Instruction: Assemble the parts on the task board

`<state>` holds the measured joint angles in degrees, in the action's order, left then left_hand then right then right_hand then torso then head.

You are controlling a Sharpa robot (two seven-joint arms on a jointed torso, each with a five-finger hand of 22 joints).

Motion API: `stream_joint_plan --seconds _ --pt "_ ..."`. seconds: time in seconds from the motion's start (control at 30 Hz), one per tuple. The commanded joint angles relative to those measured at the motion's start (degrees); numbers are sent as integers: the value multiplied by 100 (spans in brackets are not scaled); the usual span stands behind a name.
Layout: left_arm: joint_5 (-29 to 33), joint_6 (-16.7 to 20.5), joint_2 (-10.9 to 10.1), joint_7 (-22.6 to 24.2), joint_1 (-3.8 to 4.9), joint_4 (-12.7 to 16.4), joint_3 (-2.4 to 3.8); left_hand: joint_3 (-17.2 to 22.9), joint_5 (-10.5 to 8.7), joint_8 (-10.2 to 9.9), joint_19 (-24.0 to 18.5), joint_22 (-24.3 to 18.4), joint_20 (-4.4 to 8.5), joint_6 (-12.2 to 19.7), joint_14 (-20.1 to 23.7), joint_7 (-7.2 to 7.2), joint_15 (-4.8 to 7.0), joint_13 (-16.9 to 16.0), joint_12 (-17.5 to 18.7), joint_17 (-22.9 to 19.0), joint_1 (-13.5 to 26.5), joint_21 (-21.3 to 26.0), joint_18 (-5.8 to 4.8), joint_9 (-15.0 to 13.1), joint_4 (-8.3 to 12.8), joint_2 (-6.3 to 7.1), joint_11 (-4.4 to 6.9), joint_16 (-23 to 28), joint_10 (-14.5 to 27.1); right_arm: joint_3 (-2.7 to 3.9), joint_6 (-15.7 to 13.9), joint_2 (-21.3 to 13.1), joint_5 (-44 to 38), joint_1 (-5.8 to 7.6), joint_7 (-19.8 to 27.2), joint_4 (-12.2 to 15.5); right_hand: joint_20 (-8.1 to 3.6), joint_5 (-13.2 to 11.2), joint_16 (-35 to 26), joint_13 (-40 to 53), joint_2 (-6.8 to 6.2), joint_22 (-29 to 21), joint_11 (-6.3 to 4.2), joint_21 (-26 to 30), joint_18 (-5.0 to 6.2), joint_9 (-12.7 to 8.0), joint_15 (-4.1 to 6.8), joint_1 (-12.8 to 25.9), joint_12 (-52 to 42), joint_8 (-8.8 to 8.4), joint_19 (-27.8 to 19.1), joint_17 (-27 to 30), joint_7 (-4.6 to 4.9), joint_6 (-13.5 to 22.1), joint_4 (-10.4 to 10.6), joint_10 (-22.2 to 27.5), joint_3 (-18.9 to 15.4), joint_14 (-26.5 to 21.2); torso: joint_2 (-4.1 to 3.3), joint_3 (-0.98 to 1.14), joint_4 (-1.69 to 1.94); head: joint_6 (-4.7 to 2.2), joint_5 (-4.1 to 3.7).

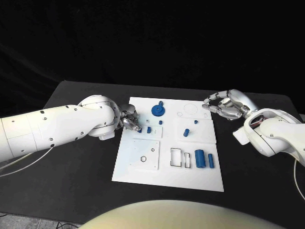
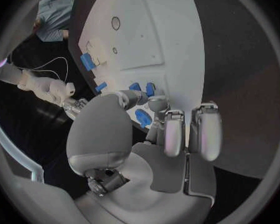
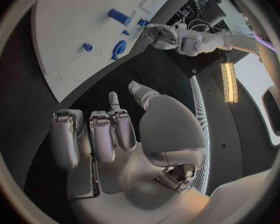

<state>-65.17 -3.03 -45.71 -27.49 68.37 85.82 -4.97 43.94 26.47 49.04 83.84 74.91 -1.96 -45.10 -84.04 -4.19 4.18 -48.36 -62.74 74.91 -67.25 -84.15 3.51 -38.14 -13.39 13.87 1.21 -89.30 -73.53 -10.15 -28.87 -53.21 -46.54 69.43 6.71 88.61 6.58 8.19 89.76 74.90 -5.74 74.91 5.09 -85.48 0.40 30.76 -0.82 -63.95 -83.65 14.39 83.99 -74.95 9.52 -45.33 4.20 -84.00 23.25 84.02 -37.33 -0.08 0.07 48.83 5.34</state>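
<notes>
**Left hand at the board's edge**

On the task board, a small blue peg stands just beside the left hand; whether its fingers grip anything, I cannot tell. Beyond the board's far corner, the right hand curls around nothing.

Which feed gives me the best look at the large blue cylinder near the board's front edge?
Head view: the large blue cylinder lies unobstructed on the white task board. Left wrist view shows it small beyond the left hand; right wrist view doesn't show it.
</notes>
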Motion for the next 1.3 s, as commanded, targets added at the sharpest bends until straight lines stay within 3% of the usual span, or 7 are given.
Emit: stream_joint_plan --seconds 0.03,0.27,0.93,1.3 --pt "-25 -245 20 -40 -23 8 -20 1060 3 29 84 265 29 -81 -579 79 46 1 -4 1455 16 -17 -89 -298 1046 -52 -1 -34 -44 0 58 3 -22 -4 20 6 -48 36 24 963 23 1181 -58 30 90 8 57 -25 -5 21 366 -1505 -3 37 27 -183 -2 598 -1 -2 1 5 7" --pt "-13 -197 25 -38 -23 -2 -20 1050 -6 36 88 277 30 -98 -581 83 46 13 5 1461 68 -22 -91 -302 1024 -36 1 -38 -57 0 51 7 -22 -4 22 4 -48 36 24 963 23 1181 -58 30 90 8 57 -25 -5 21 366 -1505 -3 37 27 -183 -2 598 1 -1 0 11 3" --pt "52 681 -66 197 -26 113 -17 1082 -1 46 92 285 36 -115 -589 99 55 -54 -39 1487 66 -26 -92 -310 1039 -46 16 -55 -104 0 27 8 -22 -4 37 -3 -48 36 24 963 23 1181 -58 30 90 8 57 -25 -5 21 366 -1505 -3 37 27 -183 -2 598 0 -2 1 9 13" --pt "-4 529 -103 207 -27 161 -17 1090 -1 50 97 296 38 -118 -591 102 59 -52 -37 1494 64 -31 -94 -313 1046 -41 18 -60 -107 0 33 3 -23 -4 34 -6 -48 36 24 963 23 1181 -58 30 90 8 57 -25 -5 21 366 -1505 -3 37 27 -183 -2 598 0 -3 3 25 19"
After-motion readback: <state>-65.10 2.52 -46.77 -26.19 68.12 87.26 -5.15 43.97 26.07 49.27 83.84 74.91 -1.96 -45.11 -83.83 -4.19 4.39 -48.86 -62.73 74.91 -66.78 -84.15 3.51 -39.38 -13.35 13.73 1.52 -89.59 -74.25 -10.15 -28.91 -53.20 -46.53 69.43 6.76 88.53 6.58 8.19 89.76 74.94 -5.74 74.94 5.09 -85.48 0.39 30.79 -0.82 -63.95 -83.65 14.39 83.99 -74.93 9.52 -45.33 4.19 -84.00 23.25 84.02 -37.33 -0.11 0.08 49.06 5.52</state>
